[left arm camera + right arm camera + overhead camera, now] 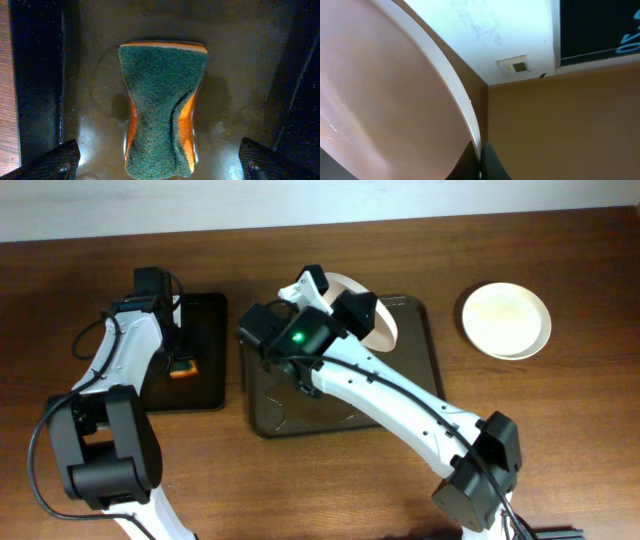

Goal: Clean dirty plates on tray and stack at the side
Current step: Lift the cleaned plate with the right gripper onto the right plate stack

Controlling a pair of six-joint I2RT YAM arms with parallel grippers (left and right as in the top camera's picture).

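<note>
Black, the small tray [205, 380] at left carries a green-topped orange sponge [160, 110], squeezed in at its waist. The left tool [160, 162] hangs over it with fingers spread wide, only their tips in view, touching nothing. Over the brown tray's [275, 415] far edge, the right tool [481, 165] pinches the rim of a tilted plate [385, 100], largely hidden under the arm from overhead; any smear is hard to judge. Another plate [506, 320] lies plain on the tabletop [580, 440], well apart.
</note>
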